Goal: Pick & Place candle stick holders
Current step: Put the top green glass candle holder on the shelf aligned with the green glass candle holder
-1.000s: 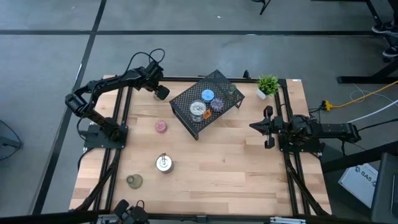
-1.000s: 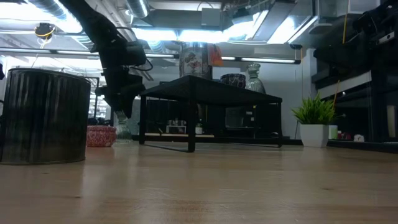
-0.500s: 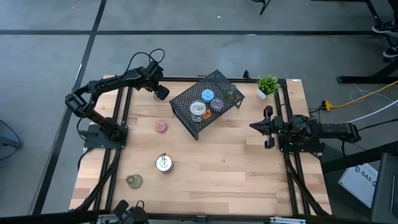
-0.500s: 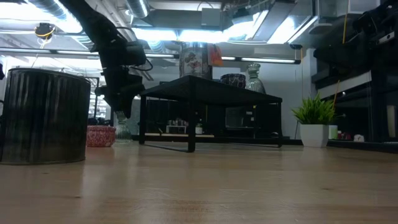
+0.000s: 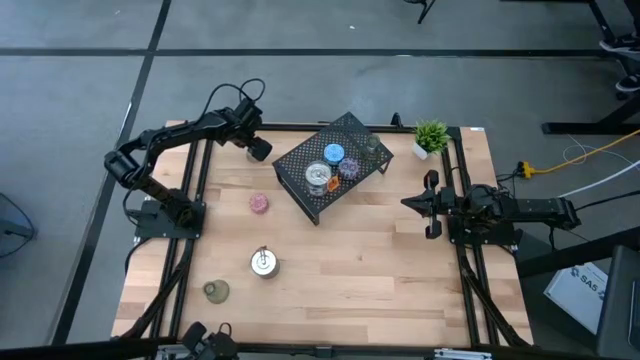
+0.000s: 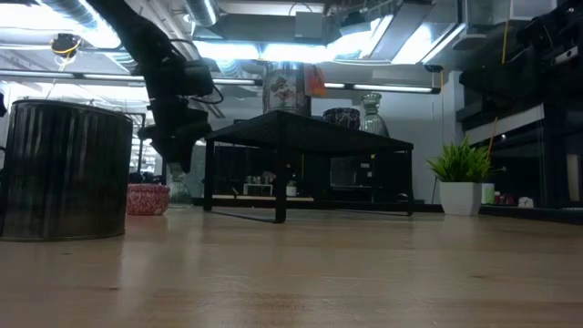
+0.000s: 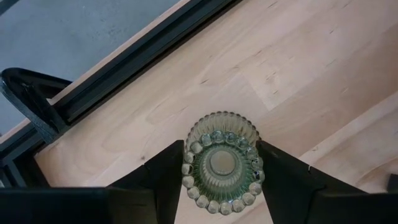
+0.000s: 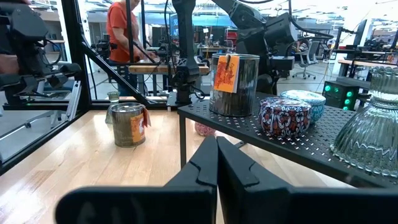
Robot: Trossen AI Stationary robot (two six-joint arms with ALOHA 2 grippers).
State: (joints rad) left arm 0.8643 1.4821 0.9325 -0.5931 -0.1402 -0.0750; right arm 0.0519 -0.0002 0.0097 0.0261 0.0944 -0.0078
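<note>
My left gripper (image 5: 255, 148) is at the far left of the table, shut on an olive-green ribbed glass holder (image 7: 221, 165). The black mesh rack (image 5: 335, 165) holds a silver holder (image 5: 318, 177), a blue one (image 5: 333, 153), a purple one (image 5: 349, 168) and a clear glass one (image 5: 372, 147). A pink holder (image 5: 259, 204), a silver holder (image 5: 263, 262) and an olive-green holder (image 5: 216, 291) stand on the table. My right gripper (image 5: 425, 203) is shut and empty at the right, level with the rack's near end. My left gripper pinches the glass holder's ribbed side wall (image 7: 188, 163) between its two fingers (image 7: 283, 177), one on each side. The fingers come from above, pointing down. The holder is upright, its open top toward the wrist camera. I cannot tell whether its base is on the table.
A small green potted plant (image 5: 431, 137) stands at the far right corner. The table's black frame rail (image 7: 124, 74) runs close beside the left gripper. Bare wood lies in the table's middle and near right. A person in an orange top (image 8: 119, 31) stands beyond the table.
</note>
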